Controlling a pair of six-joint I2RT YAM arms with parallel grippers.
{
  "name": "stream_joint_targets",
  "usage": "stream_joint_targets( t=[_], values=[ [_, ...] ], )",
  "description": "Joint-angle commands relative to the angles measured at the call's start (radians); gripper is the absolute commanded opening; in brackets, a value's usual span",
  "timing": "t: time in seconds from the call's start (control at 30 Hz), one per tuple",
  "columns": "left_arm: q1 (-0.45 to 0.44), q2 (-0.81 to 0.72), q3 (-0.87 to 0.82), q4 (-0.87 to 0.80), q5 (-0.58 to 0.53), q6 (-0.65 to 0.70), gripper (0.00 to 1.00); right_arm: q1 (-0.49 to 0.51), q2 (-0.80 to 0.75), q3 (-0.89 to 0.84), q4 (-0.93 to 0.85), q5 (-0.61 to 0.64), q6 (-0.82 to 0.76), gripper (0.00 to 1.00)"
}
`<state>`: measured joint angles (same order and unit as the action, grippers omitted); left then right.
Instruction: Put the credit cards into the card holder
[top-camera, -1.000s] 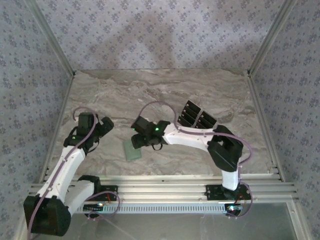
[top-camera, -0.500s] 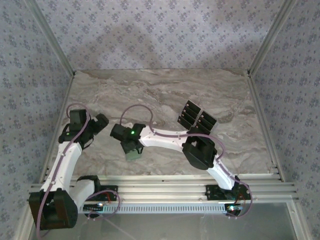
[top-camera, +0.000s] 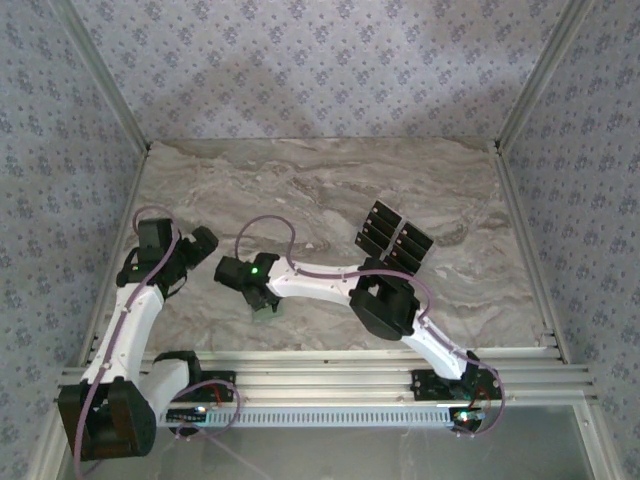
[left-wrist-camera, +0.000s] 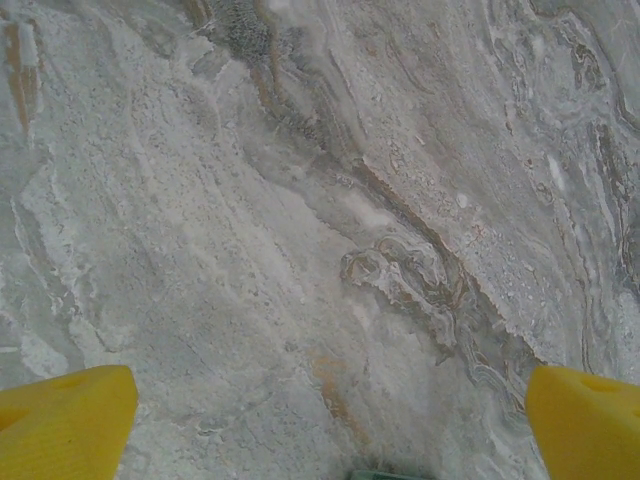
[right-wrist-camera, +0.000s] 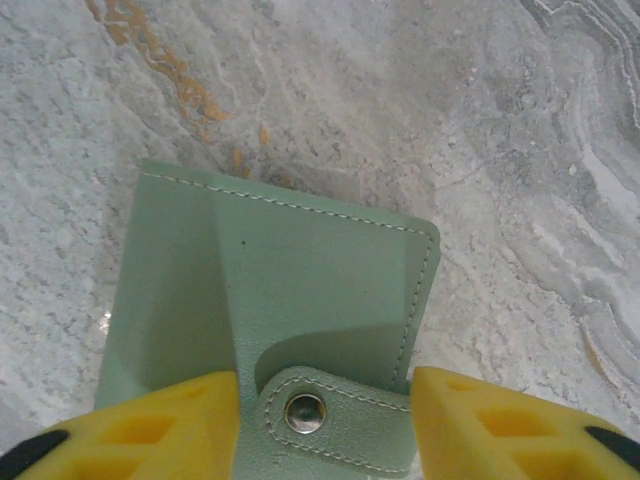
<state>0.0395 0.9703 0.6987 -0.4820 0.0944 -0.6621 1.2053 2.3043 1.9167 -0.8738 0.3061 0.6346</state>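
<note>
The marble table (top-camera: 300, 190) carries the card holder (right-wrist-camera: 300, 290) and black credit cards (top-camera: 395, 235) (perhaps eight, overlapping).

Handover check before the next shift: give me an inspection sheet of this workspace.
Surface: marbled table, no spills seen.
Job's things: green card holder lying flat, tab snapped over; black cards clustered further right, apart from it.
Clutter: nothing seen.
Grippers: left gripper open over bare table; right gripper with fingers either side of the holder's snap tab, grip unclear.
Cables: purple cables looped along both arms.
Surroundings: patterned walls; metal rails at the near edge.
</note>
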Motion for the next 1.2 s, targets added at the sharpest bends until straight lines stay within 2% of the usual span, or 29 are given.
stream_joint_targets(
  t=[0.0, 0.4, 0.57, 0.73, 0.83, 0.97, 1.17],
  values=[
    [0.008, -0.017, -0.008, 0.014, 0.019, 0.024, 1.00, 0.006, 0.017, 0.022, -0.045, 0.048, 0.004, 0.44],
    [0.009, -0.020, -0.002, 0.008, 0.042, 0.023, 1.00, -0.001, -0.013, 0.006, -0.034, 0.053, -0.053, 0.00],
    [0.007, -0.030, -0.010, -0.002, 0.084, 0.029, 1.00, -0.014, -0.127, -0.074, 0.015, 0.079, -0.068, 0.00],
    [-0.013, -0.039, -0.054, 0.012, 0.182, 0.015, 1.00, -0.057, -0.299, -0.245, 0.136, 0.050, -0.056, 0.00],
    [-0.069, -0.055, -0.086, 0.029, 0.189, -0.007, 1.00, -0.089, -0.382, -0.346, 0.207, 0.014, -0.036, 0.00],
    [-0.161, -0.106, -0.154, 0.130, 0.186, -0.114, 1.00, -0.117, -0.455, -0.433, 0.264, -0.004, -0.018, 0.00],
    [-0.310, -0.136, -0.207, 0.282, 0.109, -0.255, 1.00, -0.138, -0.511, -0.497, 0.311, -0.008, -0.002, 0.00]
  ],
)
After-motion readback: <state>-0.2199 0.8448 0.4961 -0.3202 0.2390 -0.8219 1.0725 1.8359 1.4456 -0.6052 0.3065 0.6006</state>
